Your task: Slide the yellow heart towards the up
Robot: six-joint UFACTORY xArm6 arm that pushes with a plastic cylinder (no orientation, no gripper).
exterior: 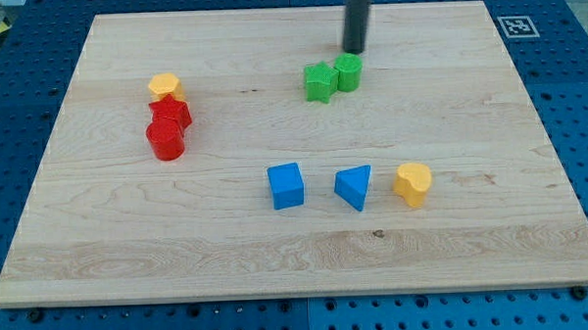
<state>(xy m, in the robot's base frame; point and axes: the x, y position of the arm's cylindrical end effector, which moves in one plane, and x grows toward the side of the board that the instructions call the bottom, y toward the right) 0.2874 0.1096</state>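
Well, no claw: my tip (356, 47) touches the green cylinder (349, 72); yellow heart (412, 183) near right edge.

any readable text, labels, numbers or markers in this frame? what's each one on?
No words, brands or numbers can be read anywhere.
One sign only: a black-and-white square fiducial marker on the blue perforated table, just outside the light wooden board's corner toward the view's top right; it is a pattern, not text.
The coloured blocks, the blue perforated table and the dark rod show no lettering.

The yellow heart (412, 183) lies flat on the wooden board in the lower right of the frame, its lobes turned toward the right and its point toward the lower left.
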